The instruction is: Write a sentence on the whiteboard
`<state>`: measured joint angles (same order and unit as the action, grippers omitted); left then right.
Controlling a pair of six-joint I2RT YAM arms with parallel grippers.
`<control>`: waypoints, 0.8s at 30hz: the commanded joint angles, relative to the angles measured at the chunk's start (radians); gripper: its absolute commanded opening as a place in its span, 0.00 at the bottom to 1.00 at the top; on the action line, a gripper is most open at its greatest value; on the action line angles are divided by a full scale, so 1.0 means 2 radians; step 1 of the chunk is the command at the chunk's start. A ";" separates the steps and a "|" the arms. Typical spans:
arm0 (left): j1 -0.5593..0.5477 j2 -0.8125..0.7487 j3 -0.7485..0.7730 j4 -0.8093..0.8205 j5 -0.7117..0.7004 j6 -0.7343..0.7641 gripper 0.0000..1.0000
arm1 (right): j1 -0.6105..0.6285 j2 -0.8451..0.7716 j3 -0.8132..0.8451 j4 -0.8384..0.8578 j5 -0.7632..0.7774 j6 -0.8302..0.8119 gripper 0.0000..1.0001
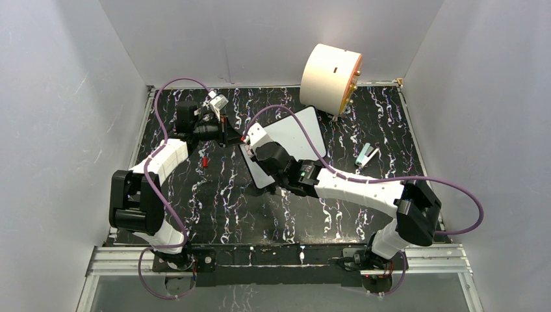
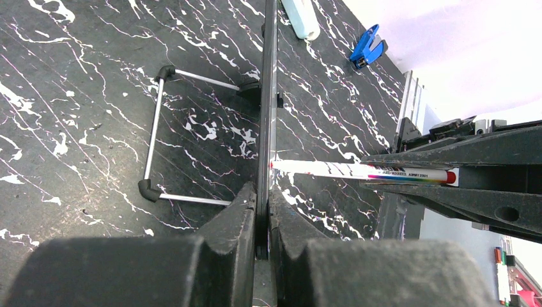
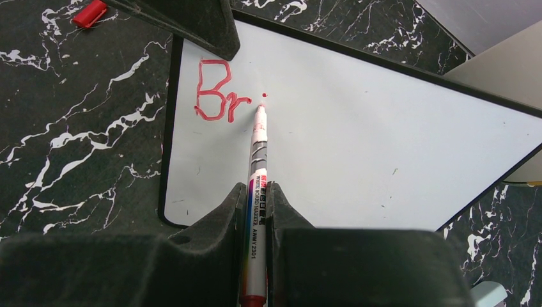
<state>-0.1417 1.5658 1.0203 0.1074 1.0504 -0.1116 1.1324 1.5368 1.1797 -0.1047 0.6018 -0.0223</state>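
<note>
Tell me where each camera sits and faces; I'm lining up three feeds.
Top external: above and behind the arm bases, looking down at the table; the left arm, right arm and whiteboard show.
Left wrist: on the left arm, sighting along the whiteboard's edge; the left gripper clamps it.
Right wrist: on the right arm, looking down the marker at the red letters "Br"; the right gripper holds it.
Shared: both wrist views show whiteboard and marker.
</note>
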 commanded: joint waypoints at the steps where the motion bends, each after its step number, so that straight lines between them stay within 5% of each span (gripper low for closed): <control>1: -0.008 0.006 -0.004 -0.030 -0.012 0.013 0.00 | -0.004 0.005 0.017 0.001 -0.001 0.005 0.00; 24: -0.008 0.006 -0.003 -0.030 -0.013 0.012 0.00 | -0.003 -0.007 0.010 -0.025 -0.007 0.022 0.00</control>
<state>-0.1417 1.5658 1.0199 0.1070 1.0470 -0.1116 1.1324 1.5375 1.1801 -0.1585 0.5911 0.0017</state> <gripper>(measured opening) 0.068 0.200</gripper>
